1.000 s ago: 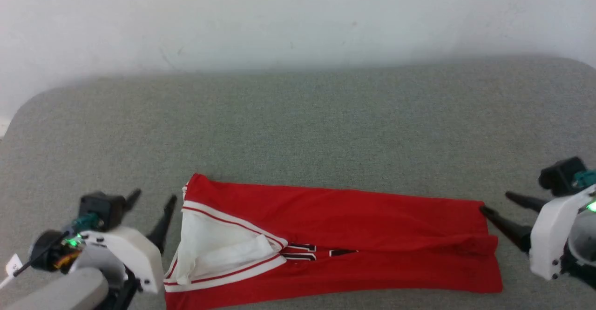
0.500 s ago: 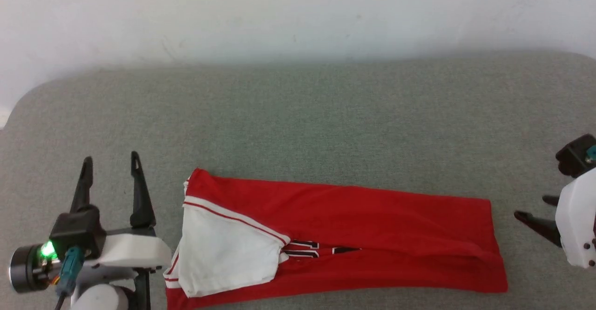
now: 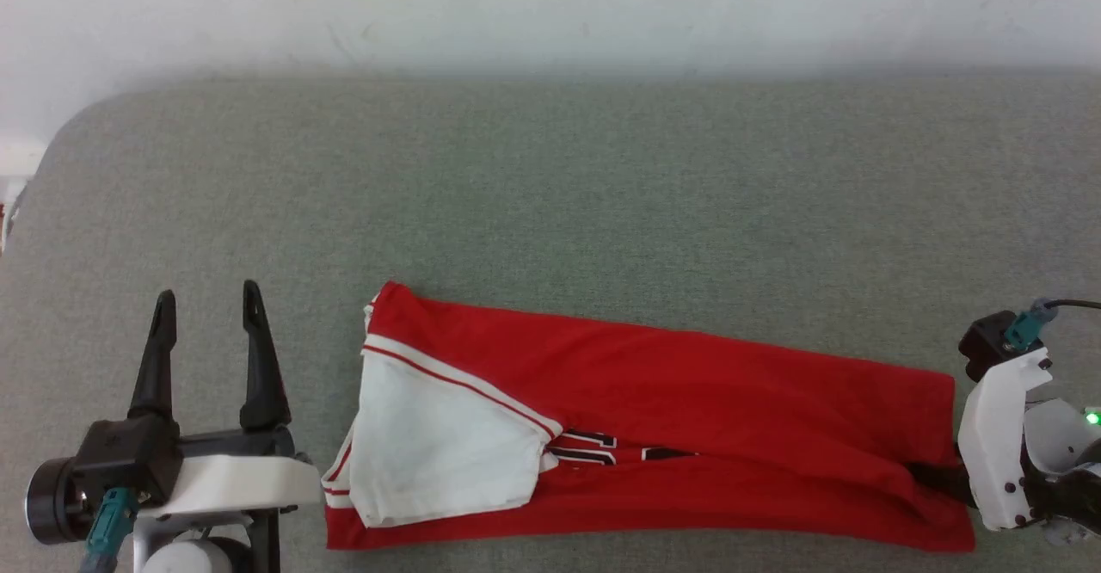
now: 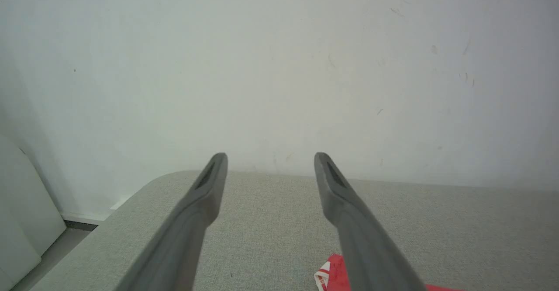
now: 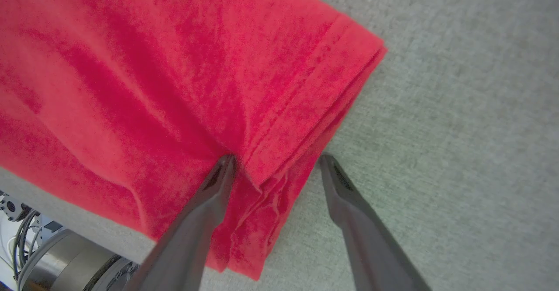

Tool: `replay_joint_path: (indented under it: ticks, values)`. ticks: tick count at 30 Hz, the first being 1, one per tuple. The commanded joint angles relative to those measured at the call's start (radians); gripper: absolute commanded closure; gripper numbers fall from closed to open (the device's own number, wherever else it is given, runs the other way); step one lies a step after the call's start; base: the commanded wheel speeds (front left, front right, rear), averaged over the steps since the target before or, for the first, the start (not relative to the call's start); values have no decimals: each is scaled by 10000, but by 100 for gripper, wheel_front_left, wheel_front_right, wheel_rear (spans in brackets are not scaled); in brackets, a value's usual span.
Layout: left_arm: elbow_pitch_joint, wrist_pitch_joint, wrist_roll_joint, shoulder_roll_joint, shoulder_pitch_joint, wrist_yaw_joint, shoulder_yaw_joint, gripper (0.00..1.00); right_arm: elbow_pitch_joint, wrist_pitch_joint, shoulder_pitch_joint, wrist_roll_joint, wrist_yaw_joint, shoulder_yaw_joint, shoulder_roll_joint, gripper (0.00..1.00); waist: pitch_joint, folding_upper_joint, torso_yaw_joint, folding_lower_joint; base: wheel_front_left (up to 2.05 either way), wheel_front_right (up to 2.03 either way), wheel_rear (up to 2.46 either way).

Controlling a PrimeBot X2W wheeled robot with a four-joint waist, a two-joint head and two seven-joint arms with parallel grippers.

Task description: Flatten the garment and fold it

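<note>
Right claw astride garment, crosswise, hem rightward

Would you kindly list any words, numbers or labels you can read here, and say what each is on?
None can be read. The garment carries black, white-outlined print, but most of it is hidden where the garment is folded over, so what shows is too partial to read.

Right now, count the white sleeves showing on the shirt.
1. The sleeve lies on top at the left end of the shirt, in the head view. A second may be hidden under the fold.
</note>
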Motion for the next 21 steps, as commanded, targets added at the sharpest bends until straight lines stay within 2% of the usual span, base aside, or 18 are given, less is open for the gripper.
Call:
replay_joint_path:
  ticks: [1,4,5,6,10,14,21]
  values:
    - [50,-47,213,-199,-3,-215,210,0,207,-10,313,-30,-7,249,294,0,151,0,141,1,0,0,0]
    - [171,-47,614,-553,6,-662,553,0,321,-70,469,50,-7,485,524,0,219,0,148,1,0,0,0]
    - [201,-47,734,-650,5,-788,663,0,317,-101,472,90,-7,533,554,59,231,0,130,1,0,0,0]
    - [239,-47,848,-734,11,-903,763,0,302,-187,446,134,-7,542,566,100,232,0,104,1,0,0,0]
    - [360,-47,1249,-991,82,-1248,1117,0,152,-557,136,138,-7,531,439,100,83,0,-78,1,0,0,0]
    - [422,-47,1517,-1101,171,-1394,1296,0,-86,-821,-119,183,-7,425,237,100,-83,0,-221,1,0,0,0]
    - [464,-47,1903,-1284,373,-1565,1501,0,-635,-1069,-531,246,-7,70,-646,100,-378,0,-481,1,0,0,0]
